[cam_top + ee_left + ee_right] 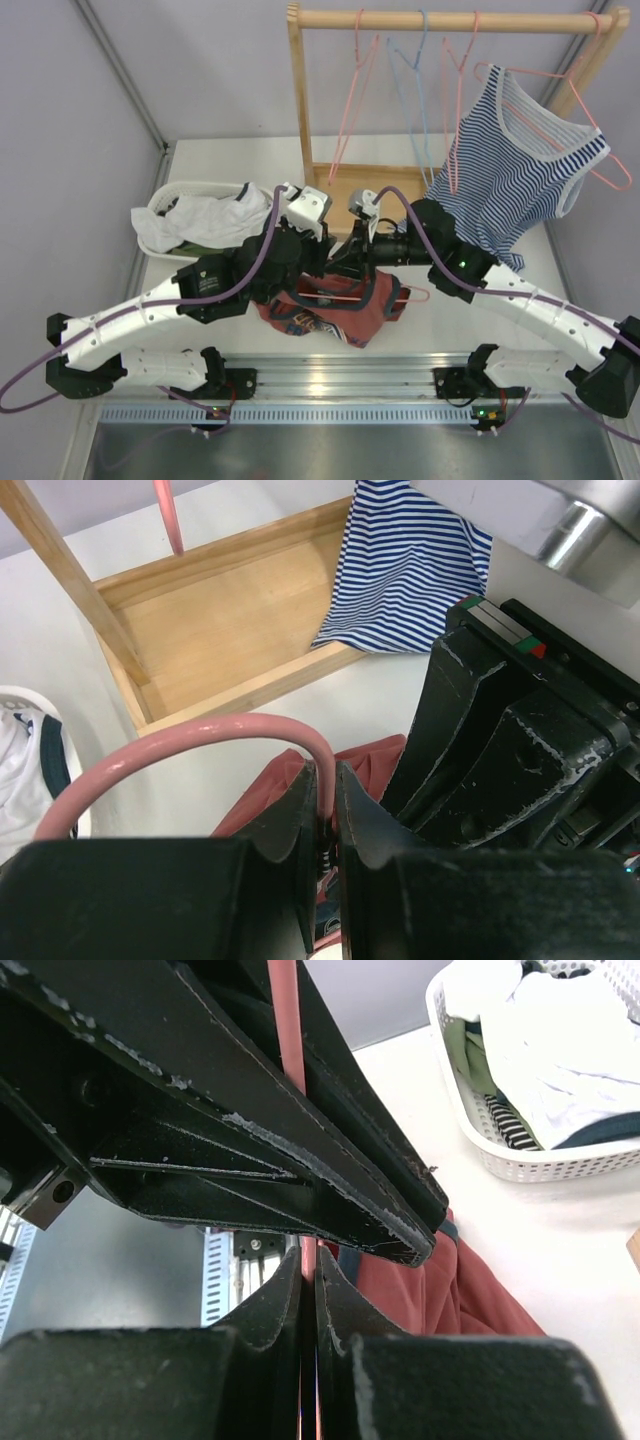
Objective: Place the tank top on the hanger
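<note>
While in left claw [326, 785], hanger [200, 734] over shirt [366, 310].

A blue-and-white striped tank top [515, 175] hangs from the wooden rack [450, 19] at upper right, and a white plastic basket [195, 186] of clothes sits at centre left.

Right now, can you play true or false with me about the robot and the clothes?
1. The left gripper is pinching the pink hanger. True.
2. The right gripper is wide open. False: it is shut on the hanger too.
3. The red tank top hangs on the pink hanger under the grippers. True.
4. The striped top lies on the table. False: it hangs from the wooden rack.
</note>
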